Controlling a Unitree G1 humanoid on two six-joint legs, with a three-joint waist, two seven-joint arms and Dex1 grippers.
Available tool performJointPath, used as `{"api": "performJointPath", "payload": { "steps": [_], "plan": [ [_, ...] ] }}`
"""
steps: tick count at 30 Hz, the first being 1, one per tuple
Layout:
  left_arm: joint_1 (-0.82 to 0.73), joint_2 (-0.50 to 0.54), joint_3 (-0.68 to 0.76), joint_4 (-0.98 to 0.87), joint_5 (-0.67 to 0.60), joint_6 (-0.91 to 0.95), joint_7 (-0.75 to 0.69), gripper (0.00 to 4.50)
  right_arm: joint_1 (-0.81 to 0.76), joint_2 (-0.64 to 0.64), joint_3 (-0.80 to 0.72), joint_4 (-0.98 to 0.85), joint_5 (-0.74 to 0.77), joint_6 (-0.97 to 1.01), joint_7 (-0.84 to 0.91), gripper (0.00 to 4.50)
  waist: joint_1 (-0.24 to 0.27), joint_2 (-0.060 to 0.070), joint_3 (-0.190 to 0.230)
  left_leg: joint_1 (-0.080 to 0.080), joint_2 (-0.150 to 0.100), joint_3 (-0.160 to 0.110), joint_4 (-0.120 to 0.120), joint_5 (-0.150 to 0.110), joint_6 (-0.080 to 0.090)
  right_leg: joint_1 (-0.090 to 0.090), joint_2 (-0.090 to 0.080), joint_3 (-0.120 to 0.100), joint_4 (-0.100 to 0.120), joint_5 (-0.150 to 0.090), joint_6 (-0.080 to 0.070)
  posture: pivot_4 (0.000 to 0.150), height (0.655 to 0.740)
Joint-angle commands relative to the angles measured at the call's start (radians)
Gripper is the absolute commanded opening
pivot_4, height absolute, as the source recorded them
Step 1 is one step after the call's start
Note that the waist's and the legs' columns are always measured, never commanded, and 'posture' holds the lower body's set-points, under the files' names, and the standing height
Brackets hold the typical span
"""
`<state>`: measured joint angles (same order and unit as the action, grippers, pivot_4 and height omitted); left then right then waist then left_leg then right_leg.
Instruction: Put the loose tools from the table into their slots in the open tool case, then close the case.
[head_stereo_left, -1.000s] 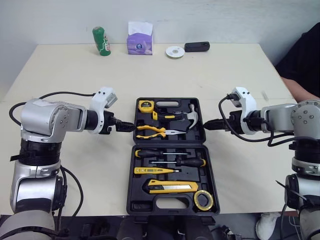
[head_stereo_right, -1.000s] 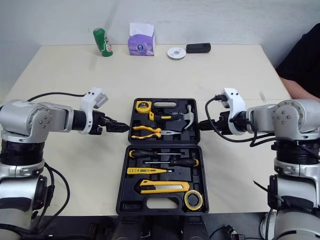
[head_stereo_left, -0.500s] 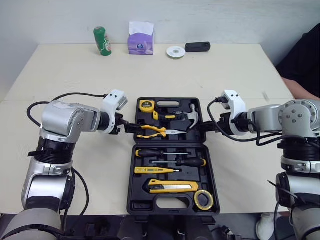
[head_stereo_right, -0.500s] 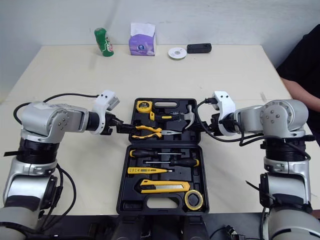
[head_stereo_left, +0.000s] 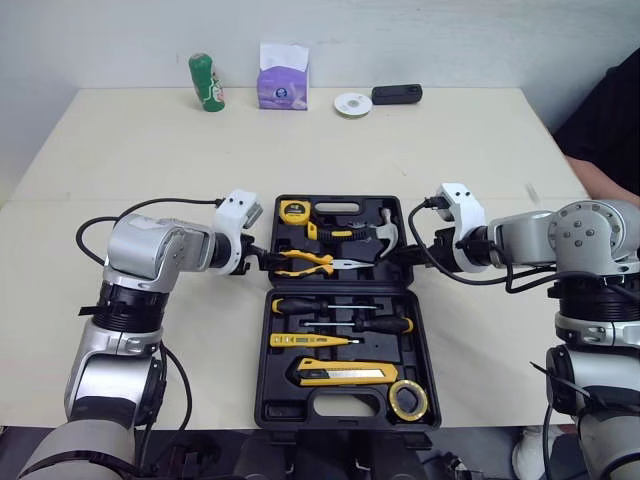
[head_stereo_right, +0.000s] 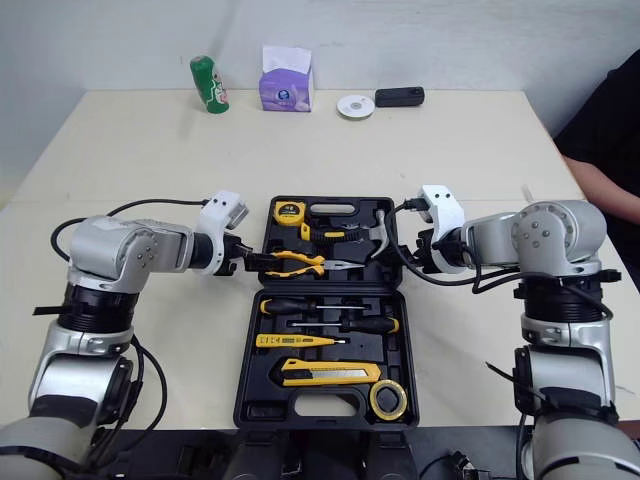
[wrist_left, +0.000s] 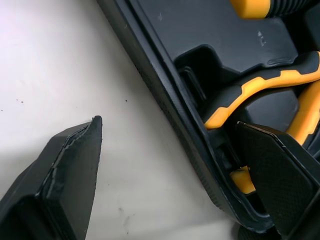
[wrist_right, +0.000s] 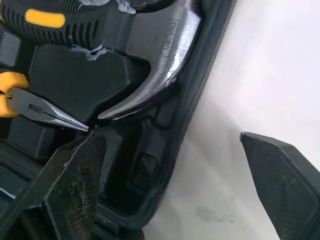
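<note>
The black tool case lies open in the middle of the table, with tools in the slots of both halves. Its far half holds a tape measure, a hammer and yellow-handled pliers. Screwdrivers, a utility knife and a tape roll sit in the near half. My left gripper is open at the far half's left edge, one finger inside by the pliers and one outside on the table. My right gripper is open astride the right rim beside the hammer head.
Along the table's far edge stand a green can, a purple tissue pack, a white disc and a black device. A person in dark clothes sits at the right side of the table.
Both grippers have come down at the two side rims of the case's far half. The case and tools have not moved.
</note>
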<state>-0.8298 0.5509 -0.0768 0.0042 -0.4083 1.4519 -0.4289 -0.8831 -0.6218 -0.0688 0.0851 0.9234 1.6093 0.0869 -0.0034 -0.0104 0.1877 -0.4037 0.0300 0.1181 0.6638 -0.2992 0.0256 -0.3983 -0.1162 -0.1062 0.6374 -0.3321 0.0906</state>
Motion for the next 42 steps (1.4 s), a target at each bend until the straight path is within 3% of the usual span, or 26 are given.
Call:
{"api": "performJointPath", "payload": {
  "steps": [1, 16, 18, 22, 25, 27, 29, 36, 42],
  "plan": [
    [0.014, -0.001, 0.010, -0.020, 0.015, 0.005, 0.016, 4.49, 0.006, 0.003, -0.015, -0.031, -0.004, 0.005, -0.003, 4.44, 0.000, 0.000, 0.000, 0.000, 0.000, 0.000, 0.000, 0.000, 0.000, 0.000, 0.000, 0.000, 0.000, 0.000, 0.000, 0.150, 0.7400],
    [0.015, -0.024, 0.026, -0.004, 0.021, 0.004, 0.046, 4.49, 0.038, 0.014, -0.005, -0.037, -0.057, 0.005, -0.001, 4.44, 0.000, 0.000, 0.000, 0.000, 0.000, 0.000, 0.001, 0.000, 0.000, 0.000, 0.000, 0.000, 0.002, 0.000, 0.000, 0.150, 0.7400],
    [0.016, -0.025, 0.028, -0.006, 0.019, 0.005, 0.047, 4.50, 0.040, 0.014, -0.008, -0.034, -0.063, 0.005, 0.001, 3.92, 0.000, 0.000, 0.000, 0.000, 0.000, 0.000, 0.001, 0.000, 0.000, 0.000, 0.000, 0.000, 0.002, 0.000, 0.000, 0.150, 0.7400],
    [0.024, -0.031, 0.027, -0.010, 0.016, 0.004, 0.048, 3.41, 0.045, 0.022, -0.016, -0.028, -0.085, 0.005, 0.005, 2.24, 0.000, 0.000, 0.000, 0.001, 0.000, 0.000, 0.001, 0.000, 0.000, 0.000, 0.000, 0.000, 0.002, 0.000, 0.000, 0.150, 0.7400],
    [0.035, -0.042, 0.022, -0.013, 0.017, 0.002, 0.050, 1.91, 0.054, 0.044, -0.028, -0.026, -0.092, 0.005, -0.002, 0.63, 0.000, -0.003, -0.002, 0.001, 0.000, 0.000, 0.002, 0.000, 0.000, 0.000, 0.000, 0.000, 0.003, 0.000, 0.000, 0.150, 0.7400],
    [0.043, -0.052, 0.024, -0.011, 0.018, 0.000, 0.054, 1.14, 0.061, 0.062, -0.039, -0.029, -0.096, 0.005, -0.012, 0.00, 0.000, -0.004, -0.003, 0.002, 0.000, 0.000, 0.002, 0.000, 0.000, 0.001, 0.000, 0.001, 0.004, 0.000, 0.000, 0.150, 0.7400],
    [0.049, -0.064, 0.033, -0.010, 0.014, 0.004, 0.057, 0.61, 0.066, 0.083, -0.058, -0.031, -0.100, 0.005, -0.027, 0.00, -0.001, -0.004, -0.003, 0.005, 0.000, 0.000, 0.002, 0.000, 0.000, 0.003, 0.000, 0.002, 0.004, 0.000, 0.000, 0.150, 0.7400],
    [0.048, -0.112, 0.100, -0.019, 0.009, -0.047, 0.084, 0.53, 0.076, 0.195, -0.183, -0.100, -0.154, -0.013, -0.077, 0.00, -0.003, -0.004, -0.003, 0.012, 0.001, 0.001, 0.000, 0.002, -0.003, 0.006, -0.001, 0.005, 0.007, 0.000, -0.001, 0.150, 0.7400],
    [0.042, -0.191, 0.184, -0.023, 0.014, -0.264, 0.097, 0.41, 0.131, 0.189, -0.119, -0.223, -0.255, -0.279, -0.005, 0.00, 0.000, -0.004, -0.003, 0.008, 0.000, 0.001, 0.000, 0.002, -0.003, 0.003, -0.001, 0.005, 0.008, 0.000, -0.001, 0.150, 0.7400]
  ]
}}
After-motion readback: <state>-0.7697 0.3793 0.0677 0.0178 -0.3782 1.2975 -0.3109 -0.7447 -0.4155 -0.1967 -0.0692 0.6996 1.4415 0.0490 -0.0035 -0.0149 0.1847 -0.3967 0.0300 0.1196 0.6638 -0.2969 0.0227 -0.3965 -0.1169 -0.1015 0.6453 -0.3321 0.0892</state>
